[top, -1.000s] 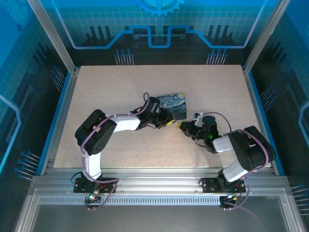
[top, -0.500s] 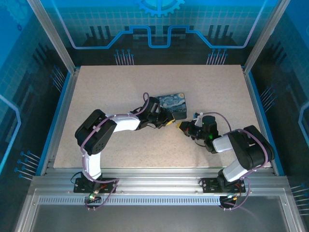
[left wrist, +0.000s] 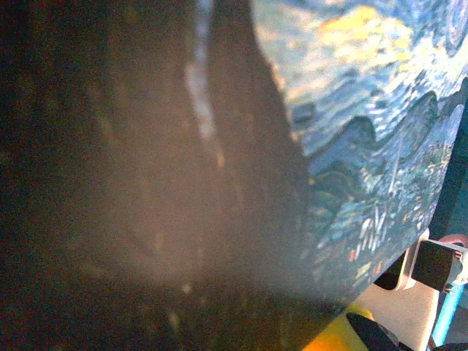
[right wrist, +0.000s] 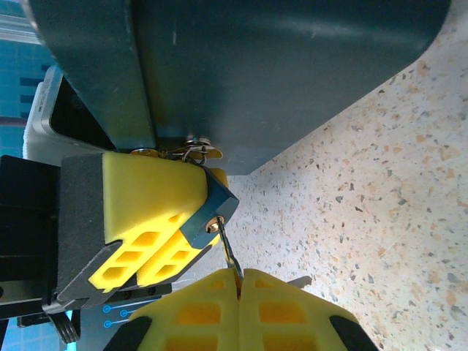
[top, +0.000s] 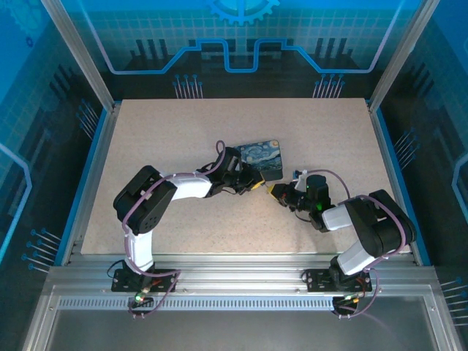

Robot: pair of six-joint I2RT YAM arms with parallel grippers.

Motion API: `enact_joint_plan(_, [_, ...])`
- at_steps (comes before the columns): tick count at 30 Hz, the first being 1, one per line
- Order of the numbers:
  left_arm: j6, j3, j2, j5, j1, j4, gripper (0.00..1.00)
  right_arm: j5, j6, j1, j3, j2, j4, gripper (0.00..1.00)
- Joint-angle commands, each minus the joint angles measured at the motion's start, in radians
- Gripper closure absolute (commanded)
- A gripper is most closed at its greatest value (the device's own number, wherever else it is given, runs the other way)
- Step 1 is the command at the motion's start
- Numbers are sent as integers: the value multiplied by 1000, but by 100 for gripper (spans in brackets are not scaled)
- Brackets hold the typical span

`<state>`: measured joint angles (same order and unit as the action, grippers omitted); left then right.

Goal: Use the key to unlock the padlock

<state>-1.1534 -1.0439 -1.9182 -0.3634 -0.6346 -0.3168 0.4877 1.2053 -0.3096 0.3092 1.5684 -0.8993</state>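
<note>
Hovering almost unmoved over the last second, the right gripper (right wrist: 240, 281), pinched shut on the thin silver key (right wrist: 229, 252), holds its tip against the small dark padlock (right wrist: 214, 203). The left gripper (top: 252, 183) clamps that padlock just beside the starry-painted box (top: 263, 157). Turning seems still ahead.

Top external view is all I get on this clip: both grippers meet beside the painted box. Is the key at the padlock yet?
Observer: Yes. The right gripper is shut on the key, and its blade tip meets the keyhole of the padlock.
Operator: What steadies the padlock?
Observer: The left gripper clamps it between yellow fingers, right beside the dark side wall of the box.
Operator: Anything from the left wrist?
Observer: It looks close onto the box's starry-night print, mostly blurred.
</note>
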Motion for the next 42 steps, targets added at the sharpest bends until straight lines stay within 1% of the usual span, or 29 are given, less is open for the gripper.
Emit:
enact_joint_plan(1, [-17, 13, -16, -51, -4, -19, 93, 38, -2, -23, 34, 4, -63, 100])
enact_joint_plan(11, [-21, 11, -13, -60, 1, -25, 93, 33, -8, -24, 31, 5, -61, 100])
enact_joint_plan(17, [-42, 34, -10, -79, 1, -74, 95, 18, 12, -23, 66, 28, -58, 100])
enact_joint_plan(24, [-53, 48, 2, -101, 1, -118, 98, 54, 154, 13, 107, 129, -148, 100])
enact_joint_plan(29, [-64, 53, 2, -121, 1, -159, 99, 119, 283, 33, 141, 244, -282, 100])
enact_joint_plan(32, [-65, 54, 4, -130, 1, -169, 100, 137, 332, 45, 145, 297, -356, 100])
enact_joint_plan(34, [-65, 54, 4, -135, 1, -169, 100, 144, 341, 51, 149, 309, -369, 100])
enact_joint_plan(42, [-65, 61, 1, -159, 1, -178, 100, 205, 295, 81, 194, 280, -256, 100])
